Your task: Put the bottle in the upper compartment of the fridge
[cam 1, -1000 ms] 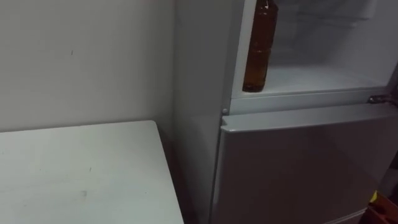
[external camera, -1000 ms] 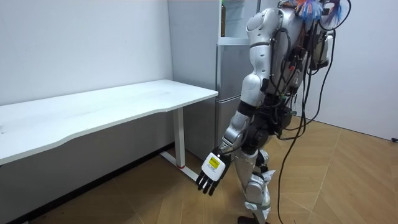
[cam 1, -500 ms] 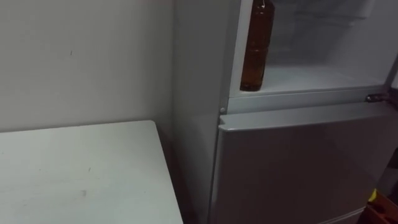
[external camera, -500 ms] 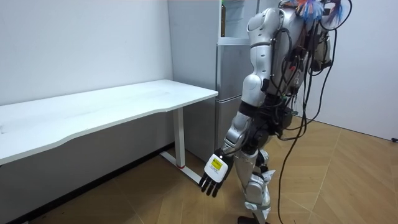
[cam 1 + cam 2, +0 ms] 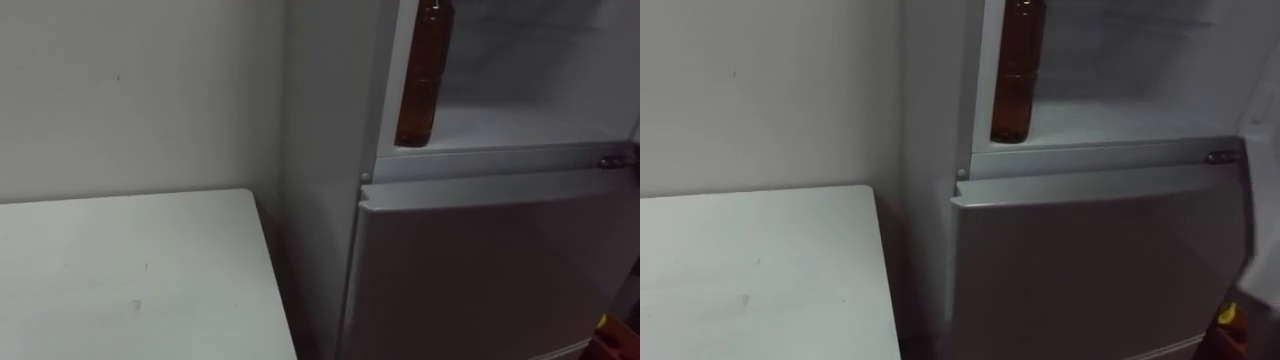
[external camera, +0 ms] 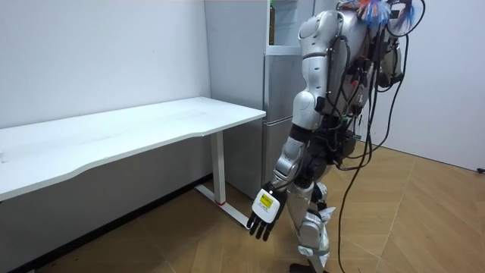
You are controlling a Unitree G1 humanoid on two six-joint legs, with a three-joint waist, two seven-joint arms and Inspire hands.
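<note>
Bottle: your brown bottle is standing upright in the fridge's upper compartment. It is sitting at the left front corner of the shelf, just beside the left wall and close to the front lip. Its top is running out of the picture.
Upper compartment: it is standing open toward you, and bare white shelf is showing to the right of the bottle and far behind it.
Lower door: the lower door is sitting shut just under the compartment's lip. A small metal hinge piece is showing at its upper right end.
Left hand: the left hand is hanging low beside the robot's leg in the room view. Its fingers are released and pointing down, grasping nothing, well apart from the bottle.
Table: the white table is lying near and to the left. Its right edge is running near the fridge's left side, with a dark gap between them.
Wall: the wall is rising behind the table and meeting the fridge's side.
Stance: your robot is standing upright facing the fridge, with the table's end on its left.
Room for moving: wooden floor is lying open at the room view's right of the robot.
</note>
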